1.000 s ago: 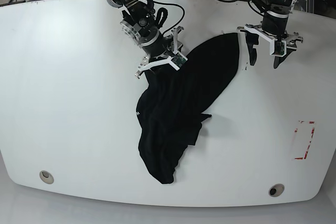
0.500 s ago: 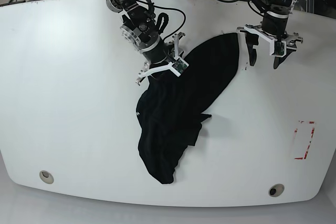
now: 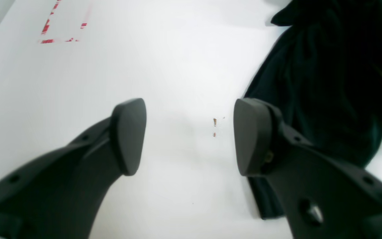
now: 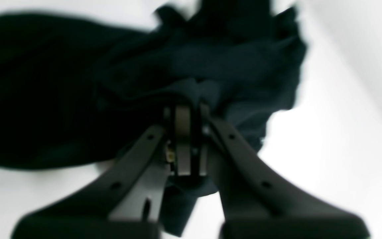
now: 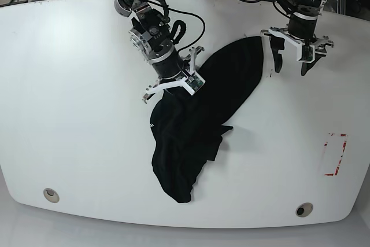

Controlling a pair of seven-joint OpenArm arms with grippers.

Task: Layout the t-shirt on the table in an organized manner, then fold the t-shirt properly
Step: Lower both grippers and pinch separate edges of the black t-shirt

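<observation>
The black t-shirt [image 5: 196, 125] lies crumpled in a long diagonal heap on the white table [image 5: 75, 114], running from the back right toward the front. My right gripper [image 5: 166, 92] is at the heap's left edge, shut on a fold of the t-shirt [image 4: 217, 63]; in the right wrist view, the right gripper [image 4: 186, 109] has cloth bunched between its closed fingers. My left gripper [image 5: 291, 66] hangs open just right of the shirt's upper end. In the left wrist view, the left gripper [image 3: 189, 136] holds nothing, with the t-shirt [image 3: 327, 83] beside its right finger.
A red dashed rectangle [image 5: 335, 154] marks the table's right side and also shows as a red dashed rectangle [image 3: 61, 30] in the left wrist view. Two grey grommet holes sit near the front edge, one at the left [image 5: 51, 194] and one at the right [image 5: 304, 209]. Cables trail behind the table's back edge.
My right gripper has moved toward the front and slightly left, still shut on the shirt's edge. The left arm has stayed in place.
</observation>
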